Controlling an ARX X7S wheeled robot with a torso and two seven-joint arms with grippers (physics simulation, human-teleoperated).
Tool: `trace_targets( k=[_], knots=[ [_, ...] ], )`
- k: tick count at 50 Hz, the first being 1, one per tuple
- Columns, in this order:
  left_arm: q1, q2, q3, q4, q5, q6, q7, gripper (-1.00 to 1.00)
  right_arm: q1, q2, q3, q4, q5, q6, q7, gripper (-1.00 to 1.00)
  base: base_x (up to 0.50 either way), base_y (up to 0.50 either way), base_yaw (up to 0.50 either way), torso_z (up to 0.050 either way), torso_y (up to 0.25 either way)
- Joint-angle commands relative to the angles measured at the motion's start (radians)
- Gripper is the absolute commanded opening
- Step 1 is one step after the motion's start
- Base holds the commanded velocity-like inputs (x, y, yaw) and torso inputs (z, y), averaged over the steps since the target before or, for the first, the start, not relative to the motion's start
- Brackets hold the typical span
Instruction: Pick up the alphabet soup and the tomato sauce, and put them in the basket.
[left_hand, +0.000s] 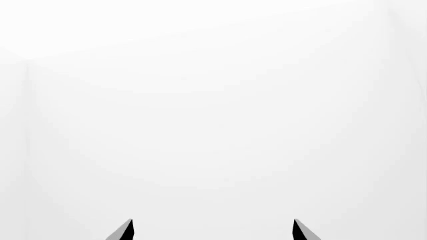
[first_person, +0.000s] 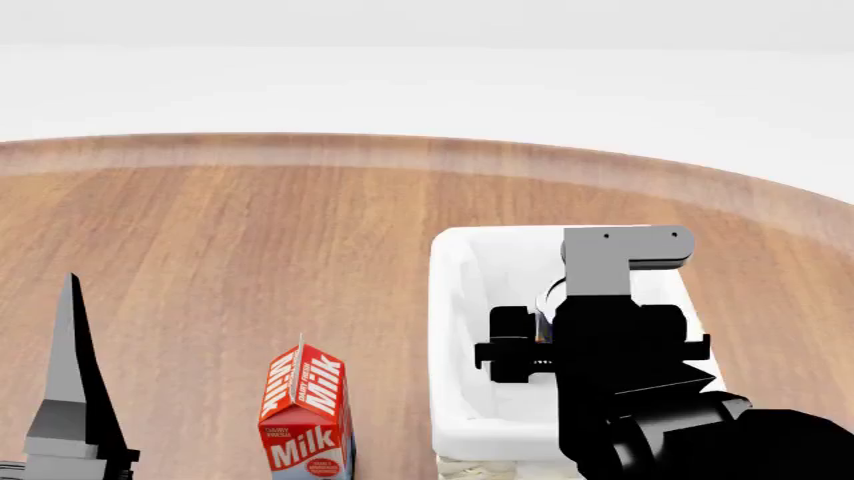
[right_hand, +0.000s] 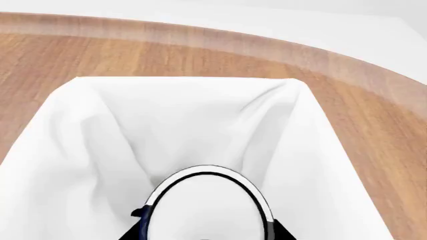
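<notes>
My right gripper (right_hand: 207, 235) is shut on the alphabet soup (right_hand: 207, 205). Its pale lid fills the gap between the fingers and a blue edge of the label shows at one side. The can hangs over the inside of the basket (right_hand: 67, 130), a cream-white box with a white cloth liner. In the head view the right gripper (first_person: 534, 345) is over the basket (first_person: 454, 300) at the right and hides most of the can. My left gripper (left_hand: 213, 230) is open and empty, facing a blank white background; in the head view it (first_person: 74, 400) points upward at the lower left. The tomato sauce is out of view.
A red-and-white milk carton (first_person: 307, 415) stands on the wooden table (first_person: 267, 220) just left of the basket, between it and the left gripper. The table's curved far edge runs across the back, with white floor beyond it.
</notes>
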Motion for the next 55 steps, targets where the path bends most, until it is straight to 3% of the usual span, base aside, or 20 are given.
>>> trace_targets(
  k=[1, 21, 32, 55],
  knots=[
    [-0.002, -0.002, 0.005, -0.004, 0.0, 0.002, -0.002, 1.0, 0.005, -0.006, 0.011, 0.024, -0.049, 0.021, 0.0, 1.0, 0.0, 0.0, 0.0, 0.0, 0.0],
    [-0.002, -0.008, 0.001, -0.001, -0.008, 0.002, -0.006, 1.0, 0.021, 0.008, 0.029, -0.009, -0.067, 0.006, 0.006, 1.0, 0.0, 0.0, 0.0, 0.0, 0.0],
    [-0.005, -0.008, 0.006, -0.001, -0.009, 0.001, -0.009, 1.0, 0.231, 0.127, 0.025, -0.328, -0.18, -0.033, 0.079, 1.0, 0.0, 0.0, 0.0, 0.0, 0.0],
    [-0.024, -0.009, 0.017, 0.007, -0.01, -0.023, -0.013, 1.0, 0.341, 0.24, -0.051, -0.894, -0.515, -0.109, 0.24, 1.0, 0.0, 0.0, 0.0, 0.0, 0.0]
  ],
)
